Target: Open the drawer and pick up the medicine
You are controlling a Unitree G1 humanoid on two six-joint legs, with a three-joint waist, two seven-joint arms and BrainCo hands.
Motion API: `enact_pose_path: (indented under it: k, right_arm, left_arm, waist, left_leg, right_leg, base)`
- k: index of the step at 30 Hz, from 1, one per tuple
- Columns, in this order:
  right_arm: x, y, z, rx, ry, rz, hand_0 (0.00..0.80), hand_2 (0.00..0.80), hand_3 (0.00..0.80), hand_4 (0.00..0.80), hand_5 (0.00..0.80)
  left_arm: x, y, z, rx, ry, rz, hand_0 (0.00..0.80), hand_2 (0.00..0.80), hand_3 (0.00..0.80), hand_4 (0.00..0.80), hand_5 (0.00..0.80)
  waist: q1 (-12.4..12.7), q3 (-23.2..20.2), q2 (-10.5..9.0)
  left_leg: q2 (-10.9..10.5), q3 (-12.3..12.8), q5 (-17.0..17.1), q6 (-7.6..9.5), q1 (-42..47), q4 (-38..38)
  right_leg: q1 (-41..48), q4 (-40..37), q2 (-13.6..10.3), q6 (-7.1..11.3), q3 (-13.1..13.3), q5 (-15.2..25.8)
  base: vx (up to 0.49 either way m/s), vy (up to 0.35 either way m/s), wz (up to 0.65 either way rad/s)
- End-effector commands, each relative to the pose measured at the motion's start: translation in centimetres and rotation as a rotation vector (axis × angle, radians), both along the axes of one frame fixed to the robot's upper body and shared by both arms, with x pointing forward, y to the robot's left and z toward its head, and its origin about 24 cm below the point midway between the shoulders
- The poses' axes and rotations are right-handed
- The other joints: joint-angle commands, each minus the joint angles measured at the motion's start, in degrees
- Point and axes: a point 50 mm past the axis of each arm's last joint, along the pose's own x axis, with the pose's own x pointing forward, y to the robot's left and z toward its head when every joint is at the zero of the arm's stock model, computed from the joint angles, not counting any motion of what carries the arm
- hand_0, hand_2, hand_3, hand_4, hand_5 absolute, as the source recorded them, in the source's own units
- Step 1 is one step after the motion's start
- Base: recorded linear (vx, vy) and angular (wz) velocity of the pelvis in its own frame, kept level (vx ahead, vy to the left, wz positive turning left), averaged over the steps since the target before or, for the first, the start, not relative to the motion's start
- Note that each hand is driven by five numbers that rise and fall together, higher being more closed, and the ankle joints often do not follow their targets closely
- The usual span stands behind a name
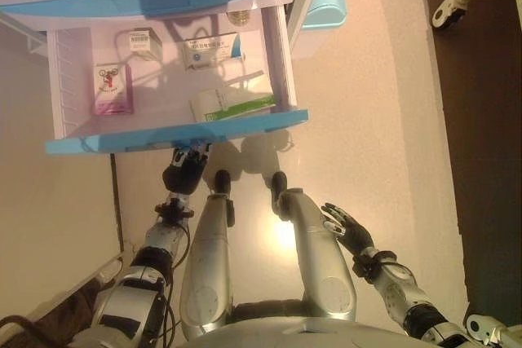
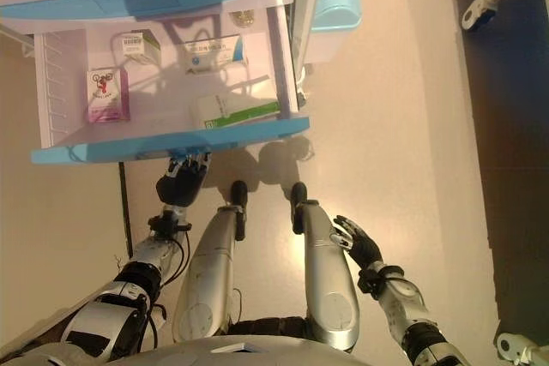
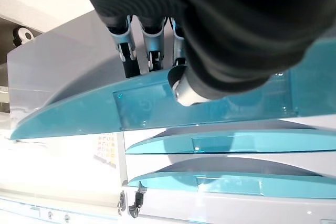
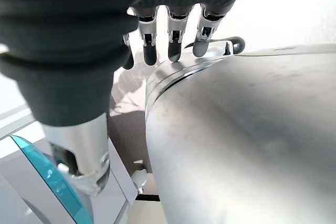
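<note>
Drawer: the drawer (image 1: pixel 175 140) stands pulled out, its blue front at 6 o'clock of the tray, but the opening part is still going on.
Medicine: four packs lie inside; no hand holds one.
Green box: the green-striped box (image 1: pixel 232 104) lies at 4 o'clock in the tray, just behind the blue front, nearest the hands.
Pink box: the pink box (image 1: pixel 112 88) sits at 9 o'clock, near the side wall.
White and blue box: the white and blue box (image 1: pixel 211 50) lies at 1 o'clock, toward the back.
Small box: the small box (image 1: pixel 144 42) is at 11 o'clock, by the back.
Left hand: the left hand (image 1: pixel 184 170) is just under the blue front, its fingers (image 3: pixel 129 60) half closed and hooked on the front's lower edge; it holds the front.
Right hand: the right hand (image 1: pixel 349 231) hangs at 4 o'clock of the drawer, well apart from it, fingers loose and empty.
Step in hand: pulling the drawer open by its front, by my reading.
Doing it well: once the drawer is open, lift the left hand clear of the blue front before moving in, come down from above on the green-striped box, and close across its narrow sides.
Risk: a low approach could knock the front and slide the drawer shut.
</note>
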Motion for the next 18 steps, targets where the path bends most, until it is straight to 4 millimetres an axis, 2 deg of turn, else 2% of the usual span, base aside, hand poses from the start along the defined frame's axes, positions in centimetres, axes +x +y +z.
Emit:
enact_pose_path:
  k: [1, 10, 18]
  right_arm:
    - [-1.5, 1.5, 0.1, 0.048, -0.027, 0.042, 0.0, 0.0, 0.0, 0.0, 0.0]
    - [-2.2, 2.1, -0.5, 0.068, -0.006, 0.063, 0.0, 0.0, 0.0, 0.0, 0.0]
    - [-3.0, 1.7, -0.9, 0.059, 0.008, 0.059, 0.0, 0.0, 0.0, 0.0, 0.0]
  left_arm:
    - [-2.8, 0.9, -2.7, -0.001, 0.141, 0.018, 0.8, 0.8, 0.8, 0.8, 0.8]
    - [-4.5, 2.7, -5.1, -0.012, 0.35, 0.118, 0.8, 0.8, 0.8, 0.8, 0.8]
    - [-6.3, 4.6, -7.0, 0.002, 0.54, 0.223, 0.8, 0.8, 0.8, 0.8, 0.8]
  waist:
    - [1.5, -3.0, -1.72]
    - [3.1, -3.0, -3.96]
    - [3.9, -3.0, -4.7]
  left_leg:
    - [-2.5, 4.2, -2.2, 5.41, 1.4, -4.4]
    - [-1.8, 2.8, -2.7, 5.3, 0.3, -2.2]
    - [-2.0, 1.8, -3.4, 5.25, -1.3, 0.7]
  right_leg:
    - [1.2, 5.2, 0.0, 0.65, -3.1, -5.2]
    - [1.0, 8.8, 0.0, 0.16, -4.9, -7.0]
    - [0.1, 11.8, -0.1, -0.45, -5.8, -8.5]
  base:
    - [-0.018, -0.046, 0.06]
    - [-0.009, -0.059, 0.14]
    - [-0.009, -0.006, 0.08]
